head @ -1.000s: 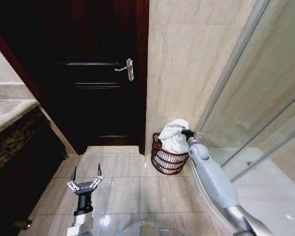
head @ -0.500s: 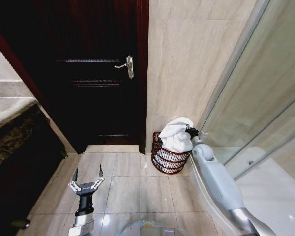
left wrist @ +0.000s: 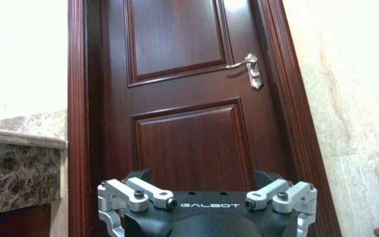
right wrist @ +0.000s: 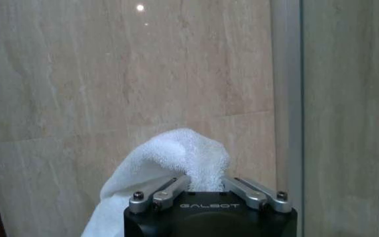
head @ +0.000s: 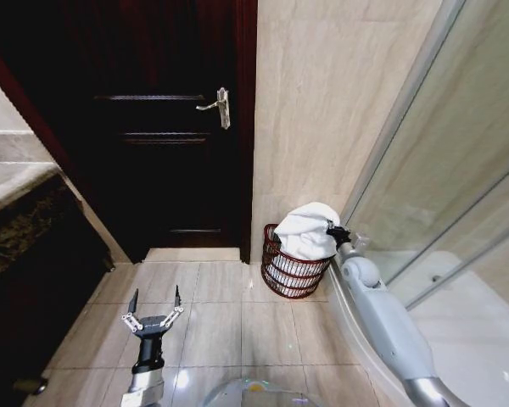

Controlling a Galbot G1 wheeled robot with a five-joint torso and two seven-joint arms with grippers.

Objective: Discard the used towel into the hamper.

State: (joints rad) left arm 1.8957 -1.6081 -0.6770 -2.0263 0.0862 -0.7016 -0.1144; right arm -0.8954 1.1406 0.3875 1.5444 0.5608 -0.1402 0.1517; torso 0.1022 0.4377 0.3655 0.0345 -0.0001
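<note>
The hamper (head: 276, 273), a dark reddish-brown slatted basket, stands on the floor against the beige wall, right of the door. A white towel (head: 304, 233) is bunched over its rim, its lower part hanging inside. My right gripper (head: 332, 232) is at the towel's right side, above the hamper's rim, shut on a fold of the towel (right wrist: 176, 163). My left gripper (head: 154, 306) hovers low over the floor tiles at lower left, open and holding nothing.
A dark wooden door (head: 165, 127) with a metal lever handle (head: 217, 106) is straight ahead. A marble-topped counter (head: 13, 216) runs along the left. A glass shower screen (head: 445, 161) and white tub rim (head: 458, 331) lie to the right. Tiled floor (head: 212, 305) lies between.
The right gripper with the towel has shifted slightly right and lower over the hamper. The head camera has tilted a little, so the whole scene has shifted. The left arm stays put.
</note>
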